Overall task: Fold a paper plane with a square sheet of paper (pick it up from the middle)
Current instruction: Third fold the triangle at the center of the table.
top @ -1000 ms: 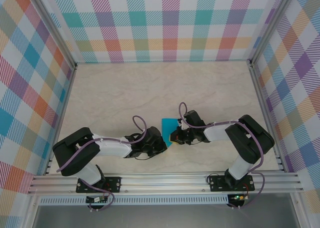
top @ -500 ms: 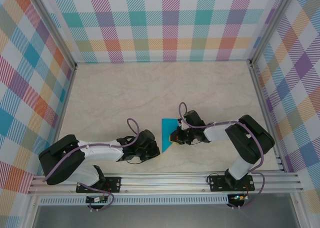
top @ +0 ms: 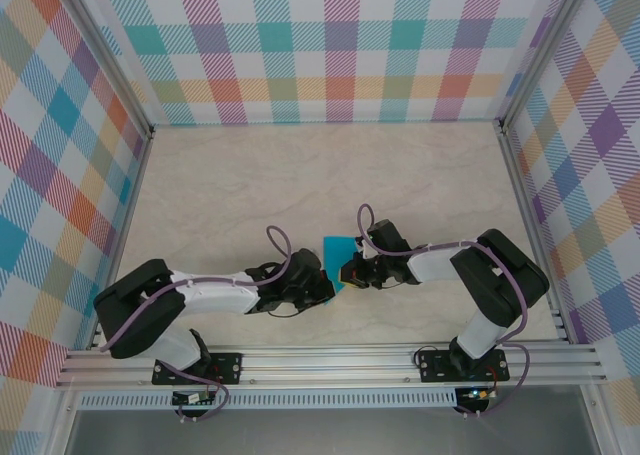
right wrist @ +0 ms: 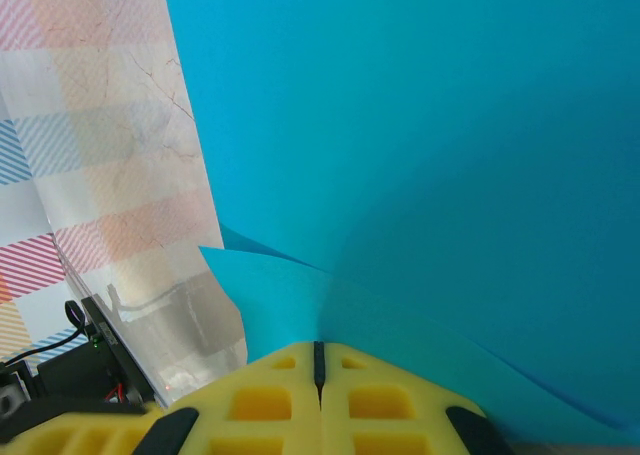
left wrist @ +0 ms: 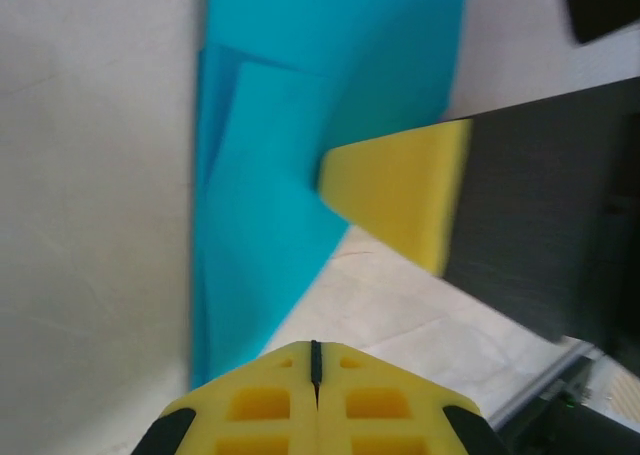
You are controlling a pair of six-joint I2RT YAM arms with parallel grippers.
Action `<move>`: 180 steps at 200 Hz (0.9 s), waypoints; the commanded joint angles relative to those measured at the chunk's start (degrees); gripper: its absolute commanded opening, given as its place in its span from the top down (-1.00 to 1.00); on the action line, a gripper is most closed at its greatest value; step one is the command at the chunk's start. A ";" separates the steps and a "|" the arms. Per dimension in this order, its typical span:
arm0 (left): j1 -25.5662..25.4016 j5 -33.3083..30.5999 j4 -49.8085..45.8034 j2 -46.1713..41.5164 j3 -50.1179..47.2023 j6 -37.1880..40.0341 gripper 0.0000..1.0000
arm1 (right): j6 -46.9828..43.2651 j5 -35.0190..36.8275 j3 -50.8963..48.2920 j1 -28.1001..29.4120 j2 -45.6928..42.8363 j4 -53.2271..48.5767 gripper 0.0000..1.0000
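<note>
Partly folded teal paper (top: 335, 250), light, limp and easily creased, lies on the table (top: 250, 185) between the left gripper (left wrist: 315, 353) and right gripper (right wrist: 318, 353), both with jaws together; it is probably best pinched at a folded edge.

This is a robotics lab test cell, not a lived-in room. A marble-pattern tabletop (top: 260, 175) is boxed in by printed plaid walls (top: 330, 45) on aluminium posts. A left arm (top: 210, 293) and a right arm (top: 480, 270), both trailing purple cables, are bolted to the front rail (top: 330, 363).
</note>
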 commanded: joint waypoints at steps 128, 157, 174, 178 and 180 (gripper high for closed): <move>0.13 2.43 -8.17 -7.84 -4.91 3.44 1.00 | -0.70 6.25 -1.31 -0.06 1.26 -7.42 0.95; 0.17 -0.65 -5.55 -7.85 -2.40 3.10 1.00 | -0.79 6.35 -1.41 -0.06 1.33 -7.54 0.95; 0.22 -2.33 -4.67 -6.49 -0.76 3.28 0.99 | -0.70 6.17 -1.54 -0.05 1.52 -7.32 0.95; 0.22 -2.63 -4.47 -6.08 -0.35 3.32 0.99 | -0.74 6.14 -1.52 -0.06 1.55 -7.30 0.95; 0.28 -2.72 -4.28 -5.87 -0.13 3.42 0.99 | -0.71 6.09 -1.54 -0.06 1.60 -7.27 0.95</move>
